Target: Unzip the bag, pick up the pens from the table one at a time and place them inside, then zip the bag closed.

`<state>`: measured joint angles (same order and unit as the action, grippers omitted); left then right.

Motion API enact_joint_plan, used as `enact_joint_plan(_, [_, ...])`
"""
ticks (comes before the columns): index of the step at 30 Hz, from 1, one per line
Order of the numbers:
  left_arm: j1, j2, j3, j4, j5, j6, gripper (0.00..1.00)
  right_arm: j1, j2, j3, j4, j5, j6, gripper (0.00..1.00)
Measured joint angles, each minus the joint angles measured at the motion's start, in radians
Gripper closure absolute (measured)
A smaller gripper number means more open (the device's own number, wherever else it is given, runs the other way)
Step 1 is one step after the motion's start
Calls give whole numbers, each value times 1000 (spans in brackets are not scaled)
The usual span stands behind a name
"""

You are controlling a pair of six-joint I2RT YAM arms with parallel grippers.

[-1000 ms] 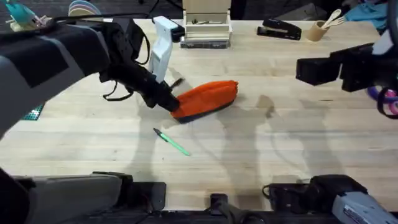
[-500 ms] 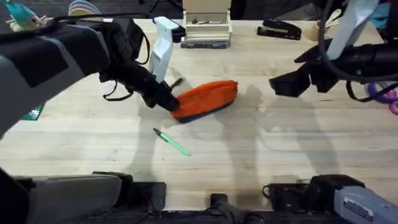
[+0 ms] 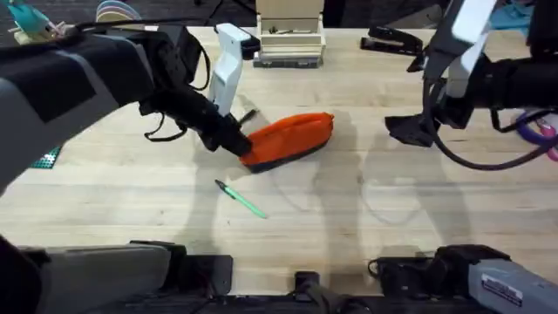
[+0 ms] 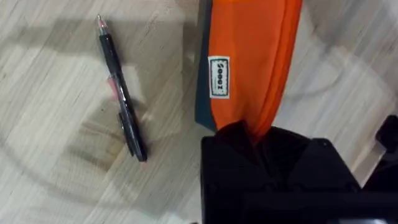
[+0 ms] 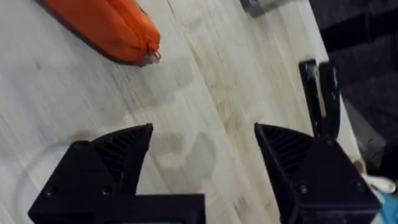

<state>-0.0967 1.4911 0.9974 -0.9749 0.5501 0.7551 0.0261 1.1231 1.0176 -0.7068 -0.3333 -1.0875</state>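
Left tool [image 3: 237, 144] clamps the bag's [image 3: 292, 137] nine-o'clock end at bench [image 3: 392, 218] centre; right tool [image 5: 202, 155], spread, hovers apart. Bag appears zipped; green pen [image 3: 242, 199], black pen [image 4: 121, 99] remain out.

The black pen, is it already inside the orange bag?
No, the black pen lies on the table beside the bag.

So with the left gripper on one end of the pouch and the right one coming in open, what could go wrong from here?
The left gripper pinches only the end fabric of the bag, so a pull on the zipper tab at the far end might drag or tilt the pouch. The right gripper is open and well short of that small tab, so it could miss. The black pen lies close beside the bag and may get knocked.
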Motion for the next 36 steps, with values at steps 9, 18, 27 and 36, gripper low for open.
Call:
enact_joint_plan(9, [0, 0, 0, 0, 0, 0, 958, -68, 78, 0, 5, -183, -163, 5])
enact_joint_plan(18, [0, 0, 0, 0, 0, 0, 958, -215, 211, 0, 30, -460, -229, 5])
enact_joint_plan(27, [0, 0, 0, 0, 0, 0, 958, -217, 326, 1, 33, -559, -244, 4])
enact_joint_plan(36, [0, 0, 0, 0, 0, 0, 958, -217, 326, 1, 34, -573, -245, 4])
